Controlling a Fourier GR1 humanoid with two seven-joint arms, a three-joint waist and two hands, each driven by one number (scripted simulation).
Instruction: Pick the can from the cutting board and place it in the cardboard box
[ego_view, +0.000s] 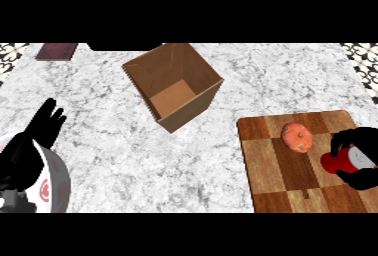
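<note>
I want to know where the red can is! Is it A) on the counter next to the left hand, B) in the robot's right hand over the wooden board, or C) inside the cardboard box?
B: the right hand is curled round the red can above the cutting board, beside an orange doughnut.

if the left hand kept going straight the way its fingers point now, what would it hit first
The left hand rests open at the left edge, fingers aimed up and slightly right. That line crosses bare counter and passes left of the cardboard box, heading toward the dark red object at the far edge; depth is unclear.
</note>
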